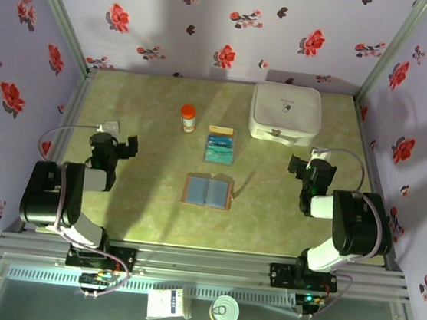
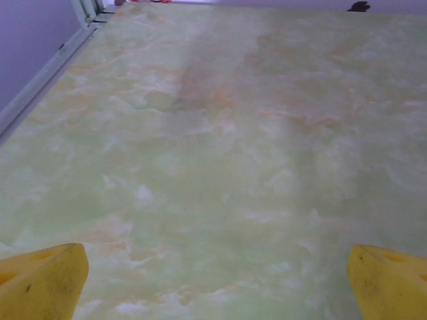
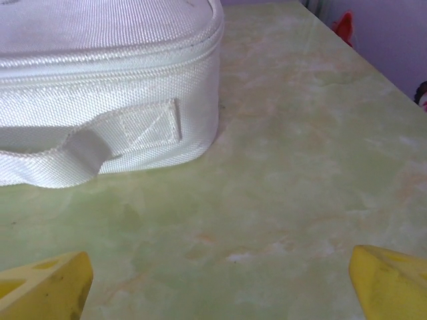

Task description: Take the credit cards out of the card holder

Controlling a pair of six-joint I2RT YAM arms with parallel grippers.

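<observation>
green marbled tabletop point(image 1: 147, 199) | brown bifold card holder point(image 1: 207, 191) lying unfolded at centre | teal and tan credit cards point(image 1: 219, 147) stacked just beyond it | left gripper point(image 2: 215, 283) fingers spread wide, holding nothing | right gripper point(image 3: 217, 283) likewise

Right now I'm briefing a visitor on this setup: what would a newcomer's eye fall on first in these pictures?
The red-flowered walls around the table stand out first. Then the big white case at the far right, and at the table's centre the open card holder, with teal and tan credit cards lying just beyond it and an orange-capped bottle to their left.
</observation>
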